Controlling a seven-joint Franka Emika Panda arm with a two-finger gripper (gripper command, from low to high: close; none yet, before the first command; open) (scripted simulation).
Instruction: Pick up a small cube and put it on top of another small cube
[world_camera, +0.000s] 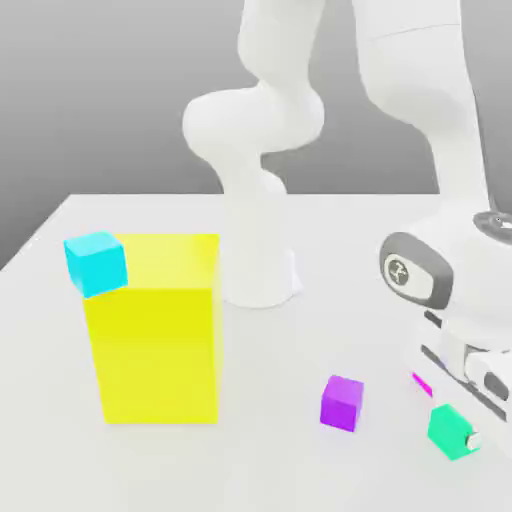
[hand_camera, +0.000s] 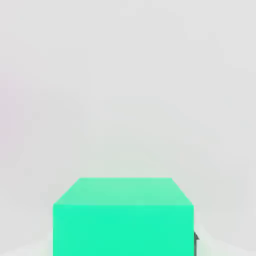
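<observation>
Starting at the exterior view's left: a yellow block with a cyan cube, then a purple cube, a magenta cube sliver, and the gripper clamped on the green cube at the table's right. Lift straight up before carrying it across.

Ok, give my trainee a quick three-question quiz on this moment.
1. True or false: the cyan cube lies on the table.
2. Which cube is the gripper shut on? A) purple B) green C) cyan
3. Which cube shows as a sliver behind the hand?

Key:
1. False; it sits against the yellow block, up at its top corner.
2. B, the green cube.
3. The magenta cube; the purple cube lies in the open.
</observation>
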